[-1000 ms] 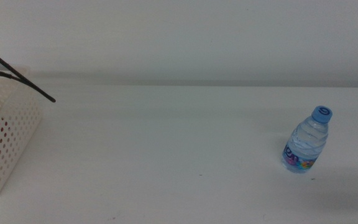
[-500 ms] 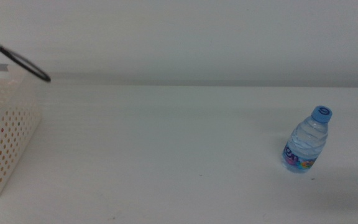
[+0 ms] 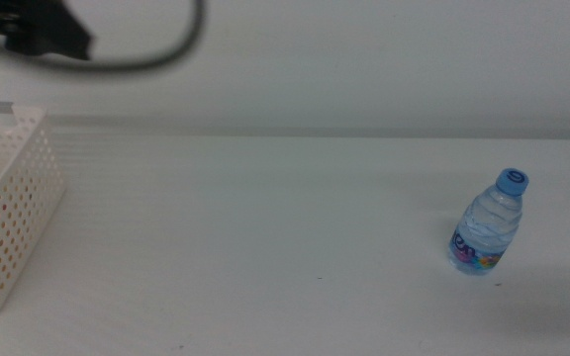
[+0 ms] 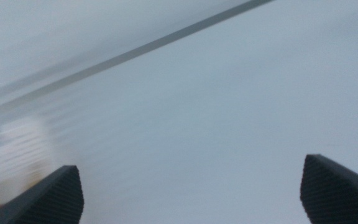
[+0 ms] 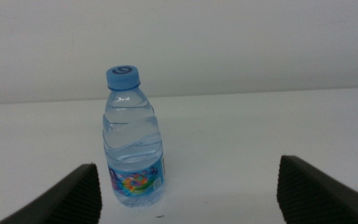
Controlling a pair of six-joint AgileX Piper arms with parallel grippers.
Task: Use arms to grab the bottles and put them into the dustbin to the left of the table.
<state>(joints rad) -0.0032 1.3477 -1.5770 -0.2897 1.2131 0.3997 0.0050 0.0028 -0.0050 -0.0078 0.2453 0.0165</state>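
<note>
the right gripper (image 5: 188,193) stands wide open and empty, the water bottle (image 5: 132,140) upright ahead between its fingers, seemingly lined up for a grab, while the left gripper (image 4: 191,193), spread wider and empty, hangs by the dustbin (image 3: 13,213).

The middle view looks forward and down; the right wrist view sits low, sharing the water bottle (image 3: 488,226) (image 5: 132,140) at four o'clock.
</note>
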